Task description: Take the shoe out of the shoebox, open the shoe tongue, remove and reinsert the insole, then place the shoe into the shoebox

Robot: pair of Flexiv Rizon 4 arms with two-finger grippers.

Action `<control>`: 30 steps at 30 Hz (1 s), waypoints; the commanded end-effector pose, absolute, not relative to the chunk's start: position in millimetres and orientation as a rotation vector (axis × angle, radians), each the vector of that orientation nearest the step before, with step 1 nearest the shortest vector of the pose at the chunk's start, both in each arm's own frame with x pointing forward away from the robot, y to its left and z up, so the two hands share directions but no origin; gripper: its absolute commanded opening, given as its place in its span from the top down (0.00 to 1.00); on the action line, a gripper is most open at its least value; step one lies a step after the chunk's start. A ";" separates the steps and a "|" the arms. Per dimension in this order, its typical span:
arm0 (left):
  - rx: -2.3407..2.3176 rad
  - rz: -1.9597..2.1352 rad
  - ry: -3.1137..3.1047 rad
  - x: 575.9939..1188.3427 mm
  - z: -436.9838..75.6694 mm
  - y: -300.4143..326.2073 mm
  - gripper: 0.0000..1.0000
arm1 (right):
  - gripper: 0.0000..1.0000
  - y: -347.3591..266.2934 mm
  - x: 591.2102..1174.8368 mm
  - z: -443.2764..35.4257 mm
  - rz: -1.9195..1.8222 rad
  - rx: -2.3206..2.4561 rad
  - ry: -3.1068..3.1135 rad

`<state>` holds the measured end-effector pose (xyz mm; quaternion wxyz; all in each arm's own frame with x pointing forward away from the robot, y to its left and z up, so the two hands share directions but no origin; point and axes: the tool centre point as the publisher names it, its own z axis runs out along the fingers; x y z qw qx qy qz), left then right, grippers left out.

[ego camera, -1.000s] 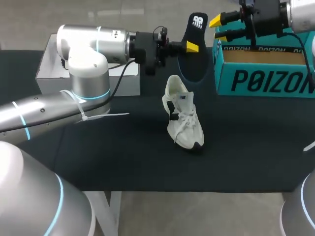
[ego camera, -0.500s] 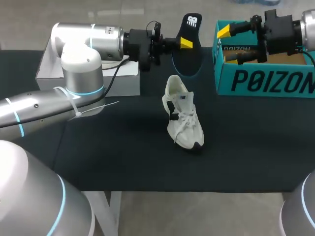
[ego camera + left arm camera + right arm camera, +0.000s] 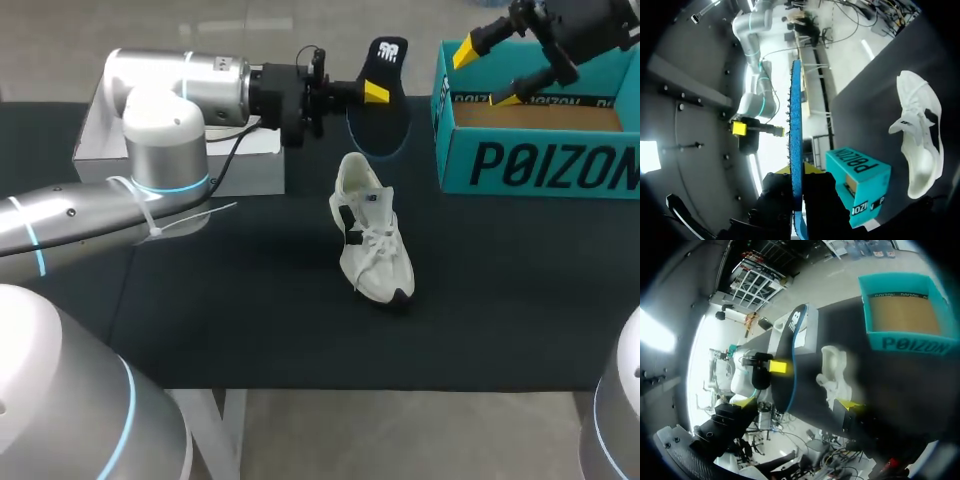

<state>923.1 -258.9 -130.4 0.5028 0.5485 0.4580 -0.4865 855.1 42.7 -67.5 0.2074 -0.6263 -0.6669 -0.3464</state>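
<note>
My left gripper (image 3: 372,93) is shut on a black insole (image 3: 388,60) with a blue rim, held roughly flat, face up, over the table's back. In the left wrist view the insole (image 3: 795,115) shows edge-on between my fingers (image 3: 817,192). A white shoe (image 3: 372,240) sits upright on its sole on the dark table, toe toward the front. The teal shoebox (image 3: 470,160) stands open at the back right, with nothing in it. My right gripper (image 3: 487,76) hangs open above the box's left end, apart from the insole. From the right wrist view, the insole (image 3: 789,352) and the shoe (image 3: 834,371) lie ahead of the open right gripper (image 3: 796,403).
A white box lid (image 3: 100,150) lies at the back left, under my left arm. The shoebox (image 3: 857,181) stands beyond the shoe (image 3: 920,135) in the left wrist view. The dark table runs on around the shoe to the front edge.
My right gripper has opened wider and drawn back to the right, away from the insole's top. The left gripper, with the insole, has shifted slightly left. The shoe has not moved.
</note>
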 end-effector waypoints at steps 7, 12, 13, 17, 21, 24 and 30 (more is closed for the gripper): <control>1.326 -1.170 1.099 924.2 -130.3 -260.1 1.00 | 0.00 47.0 854.5 -71.7 -0.902 -1.822 -1.900; 1.305 -1.176 1.098 923.7 -128.1 -259.9 1.00 | 0.00 46.8 855.4 -72.2 -0.914 -1.818 -1.896; 1.305 -1.176 1.098 923.7 -128.1 -259.9 1.00 | 0.00 46.7 855.5 -72.1 -0.915 -1.818 -1.897; 1.305 -1.176 1.098 923.7 -128.1 -259.9 1.00 | 0.00 46.4 855.7 -71.9 -0.912 -1.815 -1.901; 1.305 -1.176 1.098 923.7 -128.1 -259.9 1.00 | 0.00 47.9 855.5 -72.5 -0.913 -1.808 -1.905; 1.305 -1.176 1.098 923.7 -128.1 -259.9 1.00 | 0.00 50.4 856.2 -74.0 -0.917 -1.800 -1.906; 1.537 -0.628 0.762 908.8 -116.3 -258.1 1.00 | 0.00 50.1 855.7 -79.6 -0.925 -1.801 -1.897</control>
